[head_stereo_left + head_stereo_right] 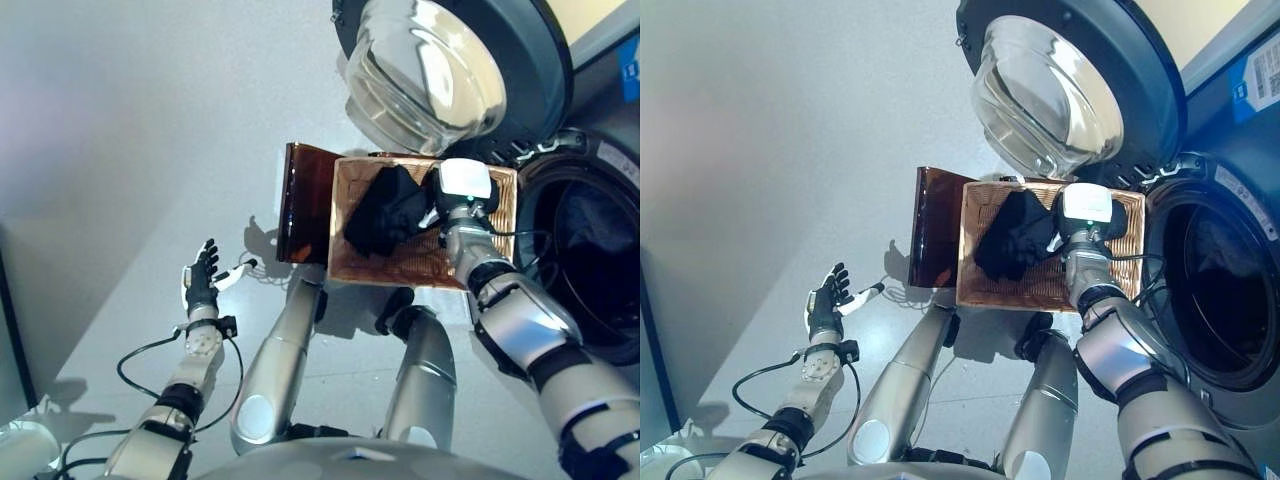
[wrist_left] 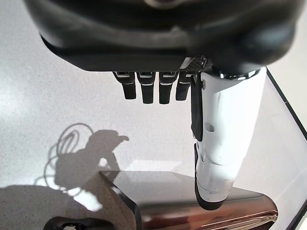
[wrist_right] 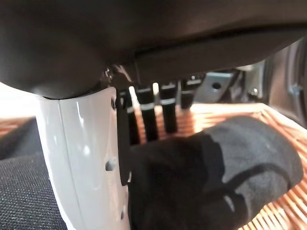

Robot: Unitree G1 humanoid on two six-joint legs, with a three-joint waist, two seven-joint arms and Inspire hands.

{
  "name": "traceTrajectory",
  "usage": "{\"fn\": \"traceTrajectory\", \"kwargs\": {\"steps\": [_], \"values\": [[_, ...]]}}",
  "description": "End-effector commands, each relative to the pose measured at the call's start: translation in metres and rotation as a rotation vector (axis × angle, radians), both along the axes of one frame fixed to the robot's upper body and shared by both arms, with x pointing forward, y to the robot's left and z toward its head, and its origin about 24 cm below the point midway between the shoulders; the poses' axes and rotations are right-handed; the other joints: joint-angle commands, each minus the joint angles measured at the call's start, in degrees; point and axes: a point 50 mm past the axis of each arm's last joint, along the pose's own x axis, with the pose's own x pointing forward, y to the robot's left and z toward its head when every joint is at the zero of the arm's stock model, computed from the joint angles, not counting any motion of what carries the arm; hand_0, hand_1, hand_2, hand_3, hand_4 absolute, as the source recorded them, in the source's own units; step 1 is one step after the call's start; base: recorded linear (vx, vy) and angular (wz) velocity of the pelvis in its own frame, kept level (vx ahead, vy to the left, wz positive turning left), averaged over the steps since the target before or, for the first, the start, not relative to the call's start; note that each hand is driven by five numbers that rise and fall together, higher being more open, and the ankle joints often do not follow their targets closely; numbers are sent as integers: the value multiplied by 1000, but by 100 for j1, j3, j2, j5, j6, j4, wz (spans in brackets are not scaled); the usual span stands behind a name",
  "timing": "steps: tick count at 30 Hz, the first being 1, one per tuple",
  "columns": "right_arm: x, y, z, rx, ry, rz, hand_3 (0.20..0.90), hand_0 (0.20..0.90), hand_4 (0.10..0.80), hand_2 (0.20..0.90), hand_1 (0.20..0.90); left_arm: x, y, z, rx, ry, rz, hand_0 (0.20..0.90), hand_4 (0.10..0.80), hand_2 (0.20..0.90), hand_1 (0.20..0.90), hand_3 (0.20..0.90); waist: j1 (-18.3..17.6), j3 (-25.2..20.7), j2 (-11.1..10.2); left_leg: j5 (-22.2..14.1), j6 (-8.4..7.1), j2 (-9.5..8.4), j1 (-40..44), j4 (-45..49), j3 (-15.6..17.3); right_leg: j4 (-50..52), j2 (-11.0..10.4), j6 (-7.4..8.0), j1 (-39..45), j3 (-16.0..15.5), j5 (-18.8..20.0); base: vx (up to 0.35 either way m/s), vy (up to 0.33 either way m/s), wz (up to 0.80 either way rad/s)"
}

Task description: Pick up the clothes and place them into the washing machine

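Observation:
Black clothes lie heaped in the shallow wicker basket, which rests on the low dark brown box beside the washing machine. My right hand reaches down into the basket at the heap's right side. In the right wrist view its fingers are straight, their tips behind a fold of the black cloth, and the white-covered thumb stands on the fold's other side. My left hand is open with straight fingers, held over the floor at the lower left.
The machine's round door stands open above the basket. The dark drum opening is to the basket's right. Grey floor spreads to the left. The box's corner shows in the left wrist view.

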Motion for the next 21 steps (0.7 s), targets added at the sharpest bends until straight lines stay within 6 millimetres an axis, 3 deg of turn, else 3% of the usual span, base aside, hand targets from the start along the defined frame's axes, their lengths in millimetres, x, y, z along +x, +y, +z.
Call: {"fn": "traceTrajectory", "kwargs": {"steps": [1,2,3,6,13,19,21], "values": [[1,-11,7,-31,11,-27,351,351,408,351,351,5,0,9,23,-66,11,900,800,900,900,900,205,-11,366,-714,-40,-248,20,419,182,-516,67,1,326,189,628,0,0,0],[-1,-9,3,-27,24,-22,238,238,327,238,238,4,0,8,24,-59,10,900,800,900,900,900,200,-10,367,-712,-39,-250,35,420,180,-507,62,3,333,184,625,0,0,0],[-1,-4,-2,-29,34,-9,200,200,300,200,200,3,-1,7,22,-54,8,900,800,900,900,900,195,-9,363,-711,-37,-251,51,414,172,-501,63,4,348,191,620,0,0,0],[-6,14,-21,-24,82,41,200,200,300,200,200,3,-3,5,27,-43,2,900,800,900,900,900,177,-20,337,-706,-30,-231,151,344,173,-547,86,13,439,189,631,0,0,0],[-20,31,-52,-25,175,86,200,200,300,200,200,1,-6,1,24,-22,-14,900,800,900,900,900,164,-25,308,-660,-30,-209,317,230,154,-691,108,31,622,172,668,-5,-8,3],[-22,32,-55,-14,186,78,200,200,300,200,200,-3,-6,-4,33,12,-24,900,800,900,900,900,139,-9,308,-585,-50,-197,486,86,125,-850,141,43,787,137,730,-2,-1,1],[-17,20,-41,28,114,27,200,200,300,200,200,-8,-1,-9,45,38,-10,900,800,900,900,900,140,-37,302,-512,-59,-148,663,-78,155,-1081,182,59,964,136,833,-10,-7,3]]}}
